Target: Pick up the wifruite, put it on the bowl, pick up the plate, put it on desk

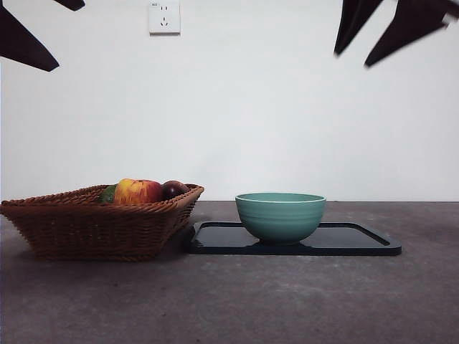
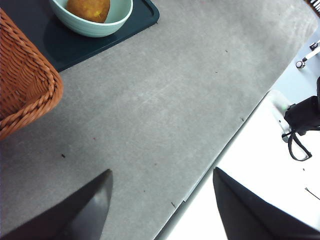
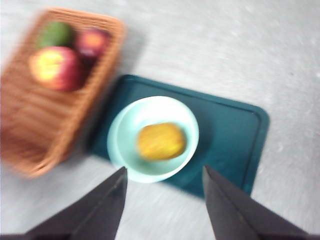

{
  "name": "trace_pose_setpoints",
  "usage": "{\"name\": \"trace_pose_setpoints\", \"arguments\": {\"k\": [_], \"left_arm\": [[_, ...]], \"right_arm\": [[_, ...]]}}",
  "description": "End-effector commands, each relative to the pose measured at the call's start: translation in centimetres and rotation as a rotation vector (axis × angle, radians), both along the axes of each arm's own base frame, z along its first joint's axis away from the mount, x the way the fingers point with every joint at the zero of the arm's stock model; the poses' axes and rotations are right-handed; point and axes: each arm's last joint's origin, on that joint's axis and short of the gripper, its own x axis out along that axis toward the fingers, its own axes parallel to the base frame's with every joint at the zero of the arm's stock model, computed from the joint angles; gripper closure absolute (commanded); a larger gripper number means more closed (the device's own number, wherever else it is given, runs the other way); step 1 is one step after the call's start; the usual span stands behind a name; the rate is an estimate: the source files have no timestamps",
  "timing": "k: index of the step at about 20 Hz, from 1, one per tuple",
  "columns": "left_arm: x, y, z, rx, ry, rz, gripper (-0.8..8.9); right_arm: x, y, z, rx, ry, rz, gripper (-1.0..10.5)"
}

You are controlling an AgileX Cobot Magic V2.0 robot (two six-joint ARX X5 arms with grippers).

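The wifruite (image 3: 161, 141), an orange-brown oval, lies inside the teal-green bowl (image 1: 280, 215); the left wrist view also shows the wifruite (image 2: 89, 8) in the bowl (image 2: 95, 27). In the front view the bowl's wall hides it. The bowl stands on the plate (image 1: 358, 240), a dark flat rectangular tray resting on the desk (image 1: 237, 301). My right gripper (image 3: 164, 169) hangs open high above the bowl, holding nothing, and its picture is blurred. My left gripper (image 2: 161, 172) is open over bare desk near the table's edge, also holding nothing.
A woven brown basket (image 1: 93, 222) sits left of the plate, touching its corner, with a red-and-yellow apple (image 1: 138, 192), a dark purple fruit (image 1: 174, 189) and something green (image 1: 108, 193) in it. Black jaw tips show at the top left corner (image 1: 29, 43) and top right corner (image 1: 380, 32).
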Motion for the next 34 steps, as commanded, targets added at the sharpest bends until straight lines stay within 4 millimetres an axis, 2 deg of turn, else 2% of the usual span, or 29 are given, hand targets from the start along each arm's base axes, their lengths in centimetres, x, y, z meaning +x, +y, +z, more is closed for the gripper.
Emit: {"name": "trace_pose_setpoints", "arguments": {"k": [1, 5, 8, 17, 20, 34], "left_arm": [[0.1, -0.1, 0.3, -0.004, -0.021, -0.014, 4.93], [0.1, -0.1, 0.3, -0.004, -0.02, -0.014, 4.93], [0.1, -0.1, 0.3, -0.003, -0.024, -0.016, 4.93], [0.1, -0.1, 0.3, -0.001, -0.026, -0.018, 4.93], [0.1, -0.1, 0.3, -0.001, -0.026, -0.018, 4.93], [0.1, -0.1, 0.3, -0.001, -0.025, -0.018, 4.94]], "right_arm": [[-2.0, 0.0, 1.4, 0.001, -0.021, 0.041, 7.1], [-5.6, -0.3, 2.3, -0.01, -0.013, 0.097, 7.1], [-7.4, -0.3, 1.7, -0.009, -0.017, 0.141, 7.1], [-11.4, -1.8, -5.4, -0.032, 0.083, 0.198, 7.1], [-12.2, -2.2, -6.5, -0.013, 0.099, 0.218, 7.1], [-12.6, -2.4, -6.1, 0.002, 0.068, 0.219, 7.1]]}}
